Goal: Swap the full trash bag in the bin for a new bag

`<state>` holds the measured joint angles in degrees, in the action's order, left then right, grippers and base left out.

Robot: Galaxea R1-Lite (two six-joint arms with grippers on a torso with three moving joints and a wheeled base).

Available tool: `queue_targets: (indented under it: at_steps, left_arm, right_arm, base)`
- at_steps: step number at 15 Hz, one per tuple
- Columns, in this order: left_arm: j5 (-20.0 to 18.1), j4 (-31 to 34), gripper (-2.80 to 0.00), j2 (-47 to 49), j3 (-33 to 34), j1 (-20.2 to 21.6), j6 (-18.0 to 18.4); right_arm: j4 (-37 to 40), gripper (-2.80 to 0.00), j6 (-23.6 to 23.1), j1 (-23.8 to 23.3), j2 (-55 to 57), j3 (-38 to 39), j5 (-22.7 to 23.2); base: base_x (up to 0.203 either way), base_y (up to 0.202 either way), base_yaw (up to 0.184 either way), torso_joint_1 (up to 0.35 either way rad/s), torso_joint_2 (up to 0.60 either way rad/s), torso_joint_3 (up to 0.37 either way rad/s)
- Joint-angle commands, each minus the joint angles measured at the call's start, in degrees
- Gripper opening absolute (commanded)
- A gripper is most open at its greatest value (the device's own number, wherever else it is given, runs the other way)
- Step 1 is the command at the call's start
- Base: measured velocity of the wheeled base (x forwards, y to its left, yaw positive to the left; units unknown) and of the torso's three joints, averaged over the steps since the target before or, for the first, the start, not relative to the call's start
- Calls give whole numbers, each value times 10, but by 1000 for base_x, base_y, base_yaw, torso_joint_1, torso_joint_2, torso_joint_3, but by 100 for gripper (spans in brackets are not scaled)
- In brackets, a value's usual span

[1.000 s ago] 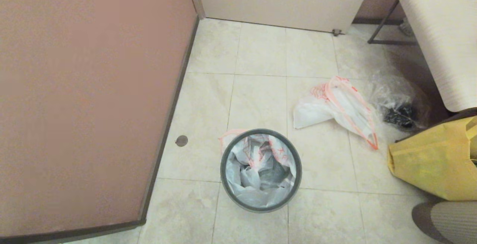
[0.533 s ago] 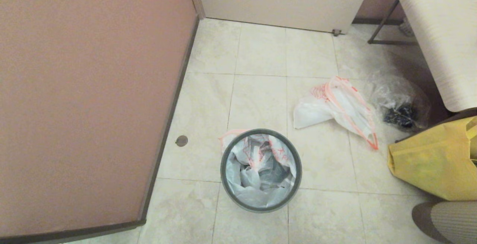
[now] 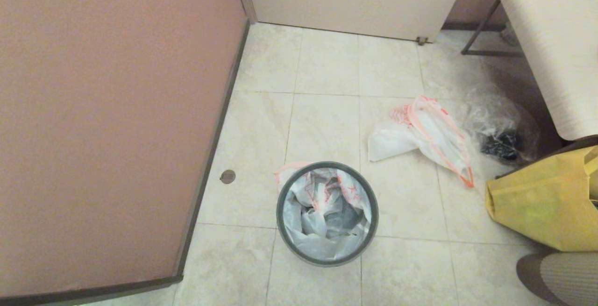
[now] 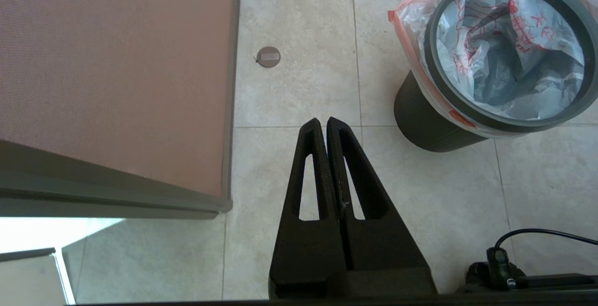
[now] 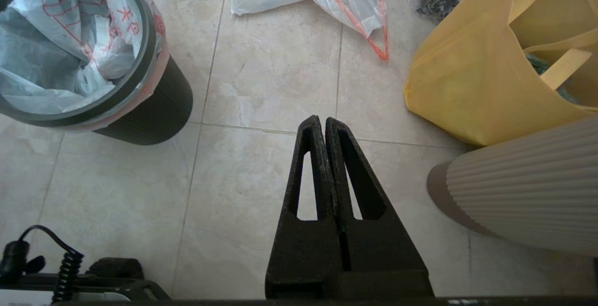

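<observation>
The bin, a small black bucket with a grey hoop rim, stands on the tiled floor, low in the middle of the head view. The new bag, white with orange-red lettering, lines it, and its edge folds over the rim. The full trash bag, white with an orange drawstring band, lies on the floor behind and to the right of the bin. Neither arm shows in the head view. My left gripper hangs shut and empty above the floor left of the bin. My right gripper hangs shut and empty right of the bin.
A brown partition walls off the left side. A clear crinkled bag with black contents and a yellow bag sit at the right, below a pale bench. A ribbed grey object is at the near right.
</observation>
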<state>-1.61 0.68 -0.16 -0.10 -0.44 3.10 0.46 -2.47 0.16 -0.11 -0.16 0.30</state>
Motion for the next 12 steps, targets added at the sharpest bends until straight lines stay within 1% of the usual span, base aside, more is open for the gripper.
queue_targets:
  at_steps: [1,8,12]
  left_arm:
    - [0,-1,-280,2,1,0,0]
    - [0,-1,-280,2,1,0,0]
    - [0,-1,-280,2,1,0,0]
  right_arm:
    - [0,-280,-4,0,2,0,0]
    - [-1,-280,-11,0,1,1,2]
    - [-1,-280,6,0,2,1,0]
  base:
    - [0,0,0,0,0,0]
    - [0,0,0,0,0,0]
    - [0,0,0,0,0,0]
